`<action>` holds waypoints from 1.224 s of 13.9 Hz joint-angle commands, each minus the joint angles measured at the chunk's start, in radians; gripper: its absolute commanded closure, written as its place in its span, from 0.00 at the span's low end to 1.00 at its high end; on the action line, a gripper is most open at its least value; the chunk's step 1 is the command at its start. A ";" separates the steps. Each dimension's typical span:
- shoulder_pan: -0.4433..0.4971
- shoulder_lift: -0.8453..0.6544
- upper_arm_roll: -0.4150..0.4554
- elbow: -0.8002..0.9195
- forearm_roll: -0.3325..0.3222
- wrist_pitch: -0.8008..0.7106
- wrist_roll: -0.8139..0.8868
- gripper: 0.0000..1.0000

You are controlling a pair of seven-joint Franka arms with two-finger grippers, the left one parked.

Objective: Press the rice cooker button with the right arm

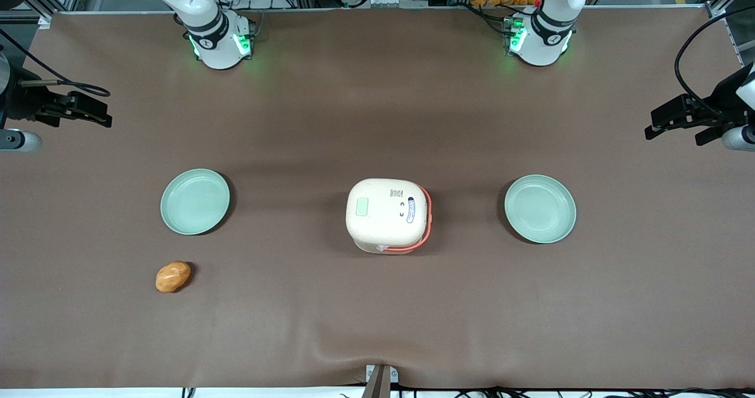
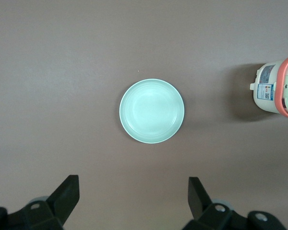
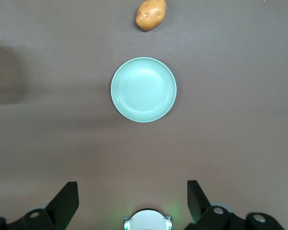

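The rice cooker (image 1: 389,215) stands in the middle of the table, cream with a thin orange-red handle (image 1: 427,209), lid closed. Its lid carries a pale green square patch (image 1: 362,207) and a narrow control strip (image 1: 411,209). The cooker's edge also shows in the left wrist view (image 2: 278,86). My right gripper (image 1: 94,110) hangs open and empty, high over the working arm's end of the table, well away from the cooker. In the right wrist view the gripper (image 3: 133,191) holds its fingers wide apart above a pale green plate, and the cooker is out of view.
Two round pale green plates lie beside the cooker, one (image 1: 195,201) toward the working arm's end and one (image 1: 540,209) toward the parked arm's. A potato (image 1: 173,276) lies nearer the front camera than the first plate (image 3: 143,89). A brown mat covers the table.
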 commanded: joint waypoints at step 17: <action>0.356 0.103 0.001 0.006 0.079 0.209 0.185 0.00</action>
